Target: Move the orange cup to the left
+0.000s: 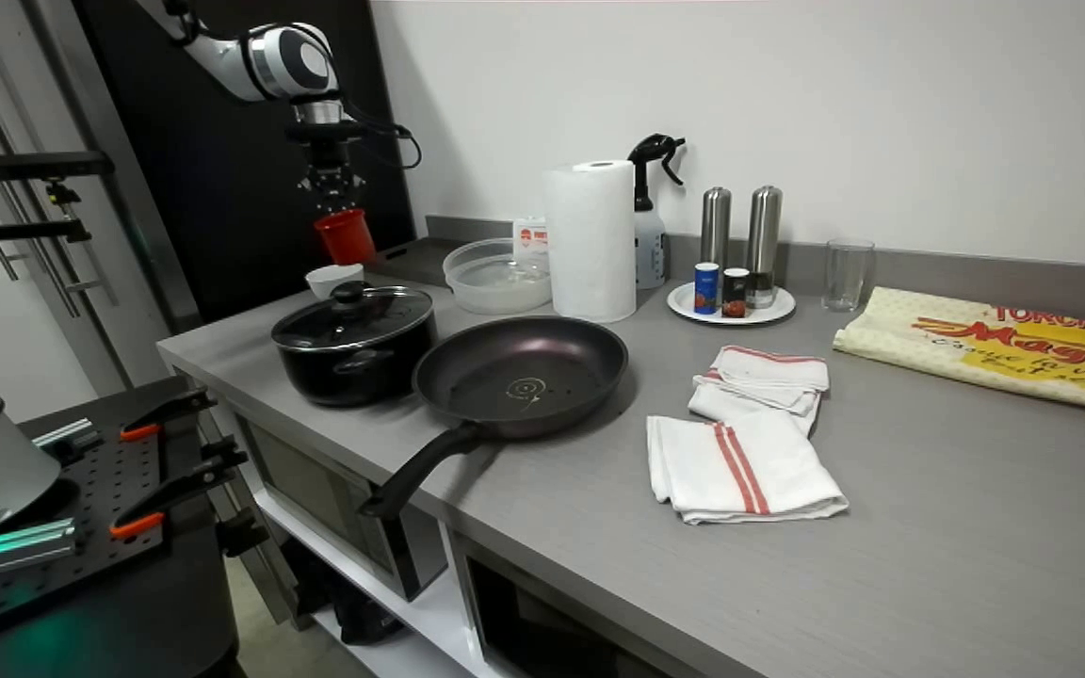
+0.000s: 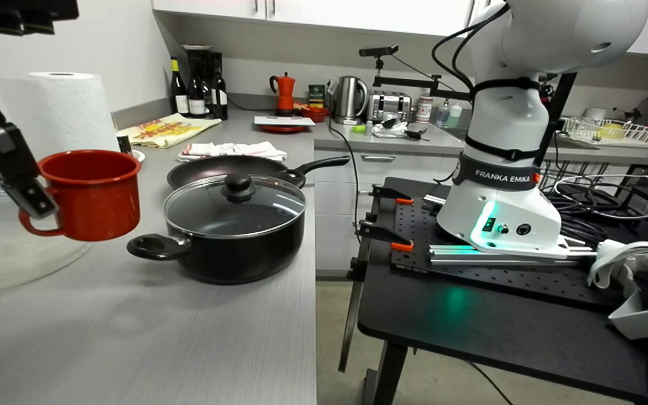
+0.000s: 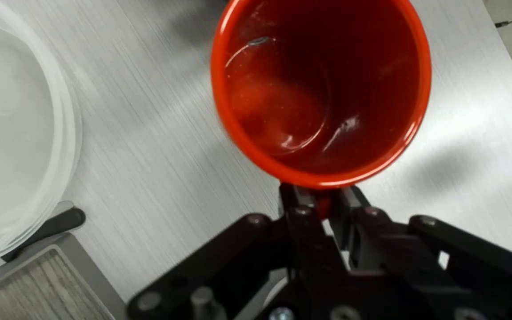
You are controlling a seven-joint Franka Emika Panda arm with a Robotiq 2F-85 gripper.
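Counter: supports the lidded black pot. Gripper: jaws clamp the orange cup by its handle, raised above the counter, at nine o'clock from the pot in an exterior view. Cup floor: visible only in the wrist view.
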